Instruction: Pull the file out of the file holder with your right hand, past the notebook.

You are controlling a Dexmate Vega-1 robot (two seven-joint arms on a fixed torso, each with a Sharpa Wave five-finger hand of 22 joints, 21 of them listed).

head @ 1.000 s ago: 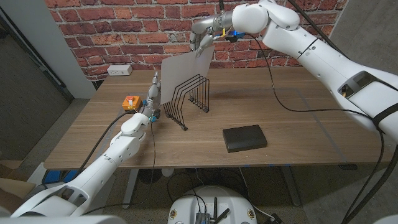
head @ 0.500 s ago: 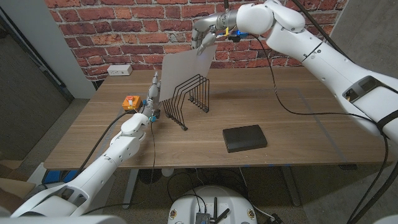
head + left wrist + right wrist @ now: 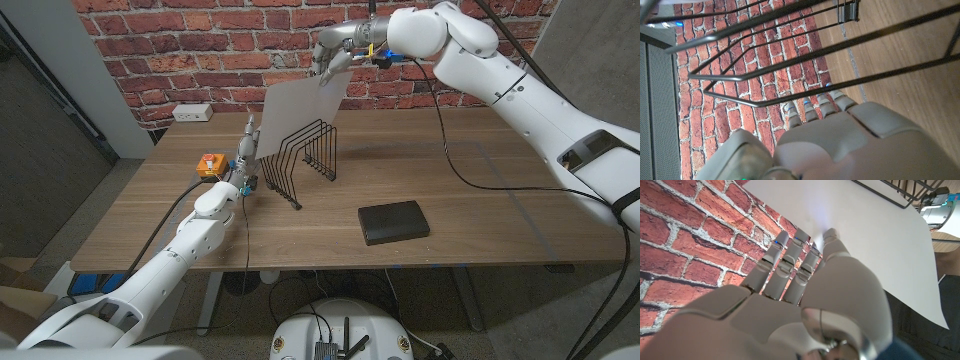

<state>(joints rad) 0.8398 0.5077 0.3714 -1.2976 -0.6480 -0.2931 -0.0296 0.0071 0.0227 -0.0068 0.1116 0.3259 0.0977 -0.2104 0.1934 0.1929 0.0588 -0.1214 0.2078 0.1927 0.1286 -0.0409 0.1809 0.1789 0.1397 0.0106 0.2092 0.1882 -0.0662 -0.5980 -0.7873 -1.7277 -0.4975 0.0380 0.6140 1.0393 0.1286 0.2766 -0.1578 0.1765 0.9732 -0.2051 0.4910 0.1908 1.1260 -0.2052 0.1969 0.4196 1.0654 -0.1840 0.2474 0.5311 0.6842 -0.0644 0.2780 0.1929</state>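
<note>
A white file (image 3: 298,118) hangs tilted over the black wire file holder (image 3: 308,160), and its lower edge still overlaps the wires. My right hand (image 3: 334,52) pinches the file's upper corner high in front of the brick wall. In the right wrist view that right hand (image 3: 805,285) has fingers and thumb closed on the file (image 3: 870,235). A black notebook (image 3: 393,222) lies flat on the table in front of the holder, to its right. My left hand (image 3: 243,158) stands upright at the holder's left end, fingers straight; its fingertips (image 3: 812,102) reach close to the wires (image 3: 790,65).
A small orange object (image 3: 209,164) sits on the table just left of my left hand. A white outlet strip (image 3: 192,113) lies at the back left by the wall. A black cable (image 3: 470,170) from my right arm trails over the table (image 3: 480,210).
My right hand has drawn the file a little higher and to the right, so less of it sits in the holder. The left hand and the notebook have stayed put.
</note>
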